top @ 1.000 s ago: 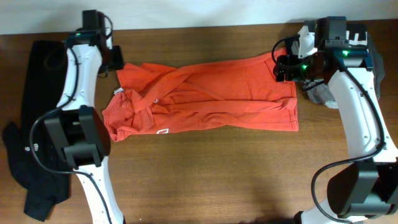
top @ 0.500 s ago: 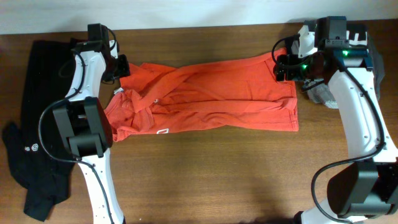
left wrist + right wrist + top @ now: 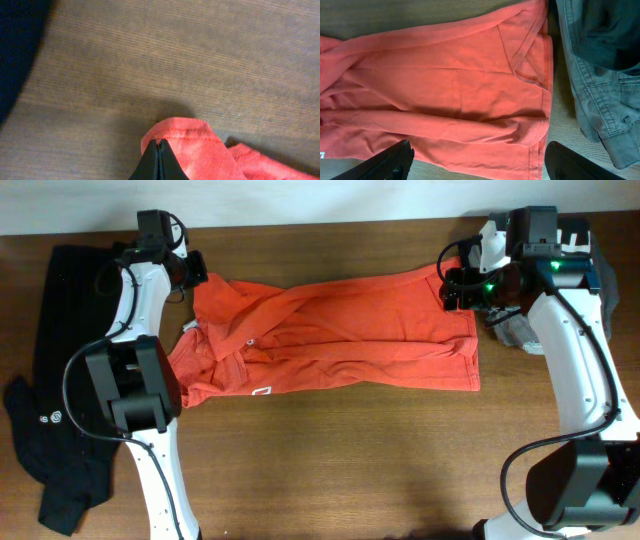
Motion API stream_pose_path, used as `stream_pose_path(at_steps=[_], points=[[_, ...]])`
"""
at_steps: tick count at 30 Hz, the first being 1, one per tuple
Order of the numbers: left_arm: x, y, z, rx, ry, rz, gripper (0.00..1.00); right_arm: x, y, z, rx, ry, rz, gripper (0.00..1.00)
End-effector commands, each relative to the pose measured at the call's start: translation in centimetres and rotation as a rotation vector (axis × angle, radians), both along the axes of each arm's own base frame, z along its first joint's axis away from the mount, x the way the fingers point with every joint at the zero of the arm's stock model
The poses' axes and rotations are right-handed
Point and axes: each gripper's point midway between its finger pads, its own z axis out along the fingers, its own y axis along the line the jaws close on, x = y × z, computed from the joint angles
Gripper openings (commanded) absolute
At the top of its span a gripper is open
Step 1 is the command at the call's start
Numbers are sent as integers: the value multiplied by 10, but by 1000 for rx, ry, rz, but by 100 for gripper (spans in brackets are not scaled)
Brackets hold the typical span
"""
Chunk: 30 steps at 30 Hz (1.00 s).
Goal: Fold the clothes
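Note:
The orange-red T-shirt (image 3: pixel 340 335) lies crumpled lengthwise across the table, with a small white mark near its lower left edge. My left gripper (image 3: pixel 192 270) is at the shirt's far left corner. In the left wrist view its jaws (image 3: pixel 158 142) are shut on a rolled edge of the shirt (image 3: pixel 200 145). My right gripper (image 3: pixel 458 288) hovers over the shirt's far right corner. In the right wrist view its jaws (image 3: pixel 479 146) are wide open above the shirt (image 3: pixel 445 85) and hold nothing.
A long black garment (image 3: pixel 60 360) lies down the table's left side, close to the left arm. A grey-green garment (image 3: pixel 600 100) with a darker one (image 3: pixel 605 30) on it lies just right of the shirt, also in the overhead view (image 3: pixel 515 330).
My left gripper dipped toward the shirt's far left corner, then shifted slightly toward the far edge; the corner sits a little farther back. The right arm has not moved.

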Motion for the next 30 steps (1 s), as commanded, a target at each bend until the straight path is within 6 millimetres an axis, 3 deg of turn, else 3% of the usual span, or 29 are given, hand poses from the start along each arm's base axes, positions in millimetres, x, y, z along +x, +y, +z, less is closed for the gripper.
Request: stream_pose_path(at_steps=[1,5,16,24,30], points=[[11,-10,9,-10,-48,-20,1,3,1,-4,-14,3,7,89],[27,-9,41,-3,-128,-21,1,5,0,-3,-14,-9,7,88],[62,-8,156,16,-396,-26,1,15,0,-3,-15,-36,7,89],[64,-34,194,-25,-480,-112,1,34,-1,-24,-17,-38,10,88],[65,-57,226,67,-560,-201,1,50,-2,-35,-18,-64,9,89]])
